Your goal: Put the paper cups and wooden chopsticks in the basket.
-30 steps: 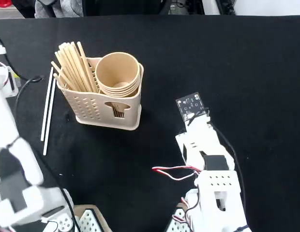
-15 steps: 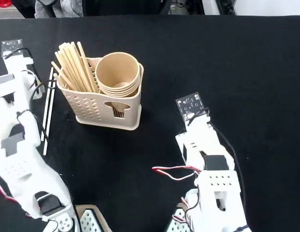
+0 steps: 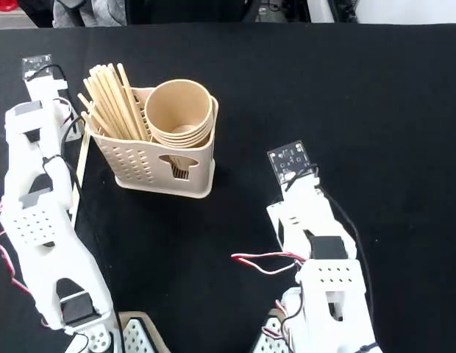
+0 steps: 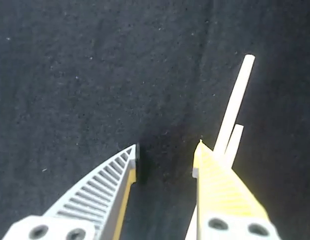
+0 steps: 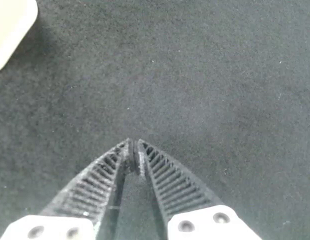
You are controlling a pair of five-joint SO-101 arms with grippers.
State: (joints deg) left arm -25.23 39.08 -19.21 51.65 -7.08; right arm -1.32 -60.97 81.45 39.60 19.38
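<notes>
A beige perforated basket [image 3: 158,163] stands on the black table and holds a bundle of wooden chopsticks [image 3: 114,103] and a stack of paper cups [image 3: 179,110]. Two loose chopsticks [image 3: 84,154] lie on the cloth just left of it, mostly covered by my left arm [image 3: 33,176]. In the left wrist view my left gripper [image 4: 167,160] is open just above the cloth; the loose chopsticks [image 4: 235,107] pass beside its yellow finger [image 4: 215,185], outside the gap. My right gripper [image 5: 133,150] is shut on nothing over bare cloth.
My right arm [image 3: 316,243] lies right of the basket near the table's front edge, with its camera board [image 3: 290,162] toward the middle. A corner of the basket [image 5: 10,30] shows in the right wrist view. Arm bases [image 3: 132,334] stand at the front edge.
My left arm has swung in from the left edge and stretched along the loose chopsticks toward the far side, now covering most of them. The right arm has not moved.
</notes>
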